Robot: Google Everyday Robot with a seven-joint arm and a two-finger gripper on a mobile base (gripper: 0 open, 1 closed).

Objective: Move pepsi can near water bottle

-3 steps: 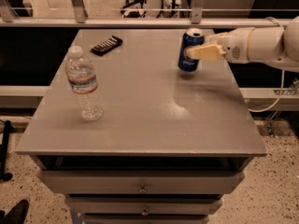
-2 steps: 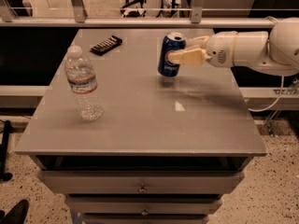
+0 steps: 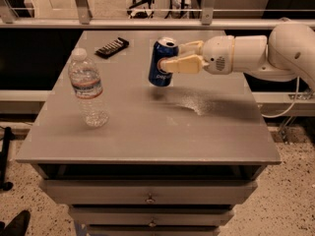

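Note:
The pepsi can [image 3: 161, 63], dark blue with a silver top, is held in the air above the middle of the grey table [image 3: 147, 132], tilted slightly. My gripper [image 3: 173, 57] comes in from the right on a white arm and is shut on the can, its cream fingers [image 3: 182, 64] on either side of it. The water bottle [image 3: 88, 88], clear with a white cap and a pale label band, stands upright near the table's left edge, well to the left of the can.
A flat black object [image 3: 111, 46] like a remote lies at the table's back left. Drawers [image 3: 147, 198] sit under the tabletop. A metal railing [image 3: 147, 21] runs behind the table. A cable [image 3: 288, 107] hangs at the right.
My gripper has carried the pepsi can to the left, from the table's back right toward its middle, lifted off the surface. The water bottle has not moved.

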